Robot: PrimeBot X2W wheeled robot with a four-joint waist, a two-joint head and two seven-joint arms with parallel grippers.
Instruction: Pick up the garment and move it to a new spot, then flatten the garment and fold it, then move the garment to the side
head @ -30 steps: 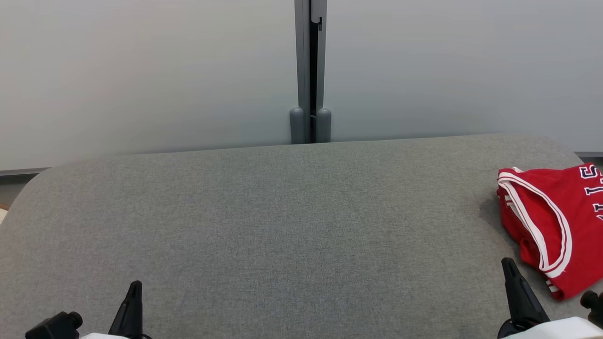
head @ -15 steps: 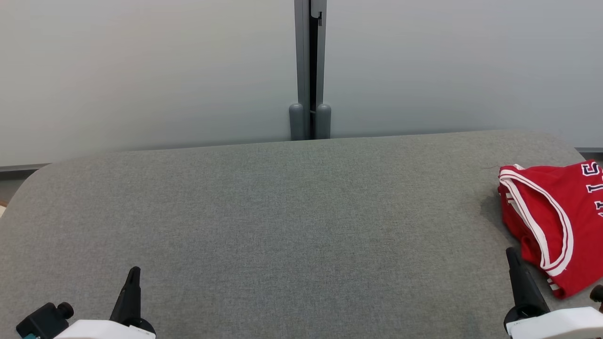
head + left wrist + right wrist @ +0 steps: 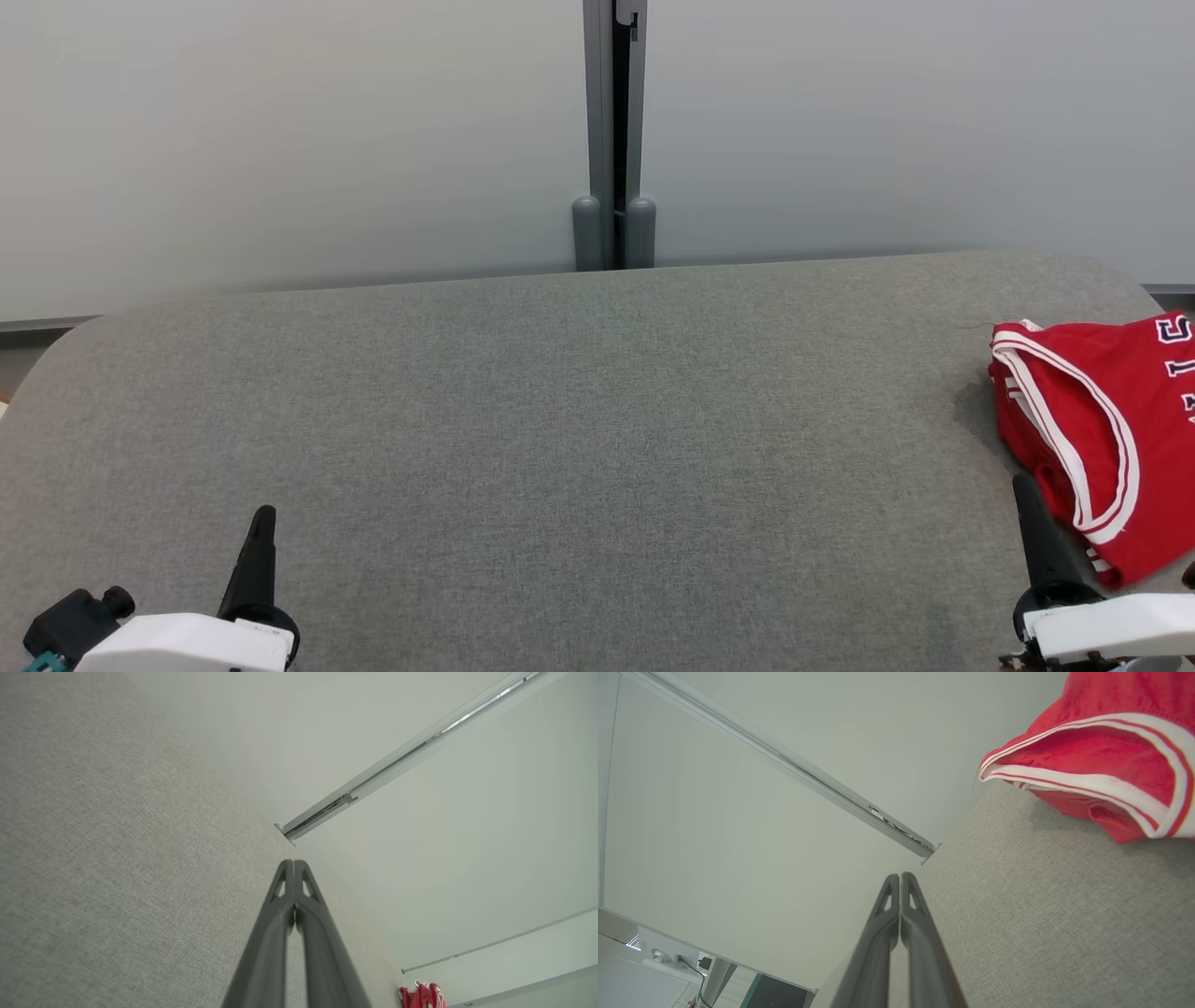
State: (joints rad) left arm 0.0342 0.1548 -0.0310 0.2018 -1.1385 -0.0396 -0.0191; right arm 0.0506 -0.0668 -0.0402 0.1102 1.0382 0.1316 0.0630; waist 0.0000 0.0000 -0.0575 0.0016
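Garment point(image 3: 1094, 446) lies far right on the table point(image 3: 560, 420).

Grey fabric surface point(image 3: 560, 420), pale wall point(image 3: 280, 140) (seamed)

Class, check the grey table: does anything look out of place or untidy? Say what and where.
The red garment lies bunched, not flat, at the right edge of the table, its white-trimmed opening gaping. Nothing else stands out.

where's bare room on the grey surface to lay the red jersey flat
Bare: the grey surface from its left edge across the middle, between the wall behind and the left gripper and right gripper in front. Crowded only at the right end: red jersey.
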